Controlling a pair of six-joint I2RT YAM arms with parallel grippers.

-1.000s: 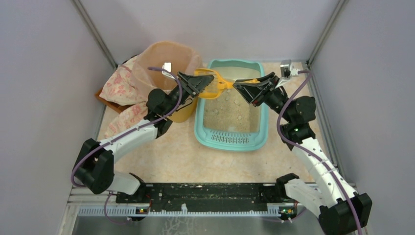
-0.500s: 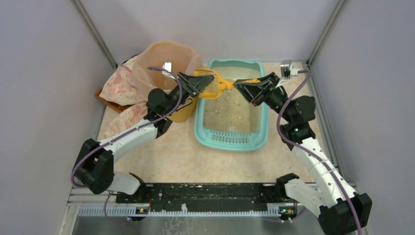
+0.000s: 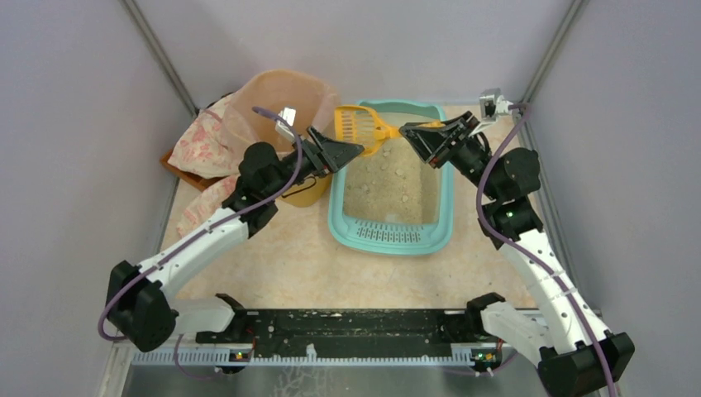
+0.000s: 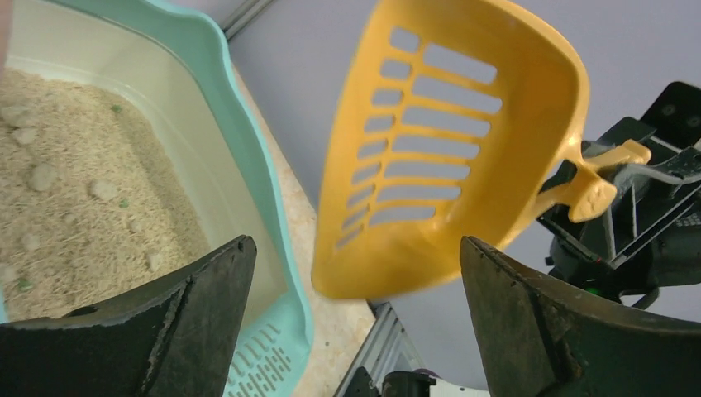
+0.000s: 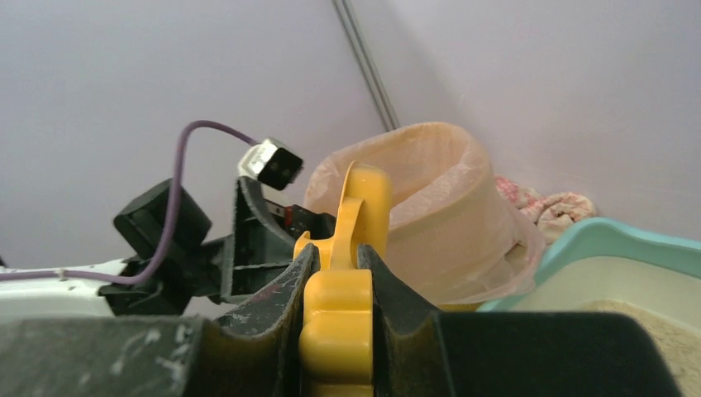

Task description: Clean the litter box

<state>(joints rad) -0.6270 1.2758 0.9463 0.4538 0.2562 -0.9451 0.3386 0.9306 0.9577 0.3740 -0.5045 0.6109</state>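
The teal litter box (image 3: pixel 390 236) lies at mid-table, holding beige litter with small clumps (image 4: pixel 50 178). A yellow slotted scoop (image 3: pixel 357 126) hangs in the air over its far left corner. My right gripper (image 3: pixel 416 134) is shut on the scoop's handle (image 5: pixel 337 318). My left gripper (image 3: pixel 343 151) stands wide open just near of the scoop blade (image 4: pixel 446 149), touching nothing. In the left wrist view the empty blade floats between and beyond my fingers (image 4: pixel 207 306). The box's rim (image 4: pixel 248 149) curves by on the left.
A round yellow bin with a peach bag liner (image 3: pixel 285 103) stands left of the box, close behind my left arm. A pink-patterned cloth (image 3: pixel 202 136) lies on a brown tray at far left. Grey walls close in both sides and the back.
My left gripper opened, let go of the scoop blade and drew slightly toward the near side. My right gripper has carried the scoop up and toward the back wall.
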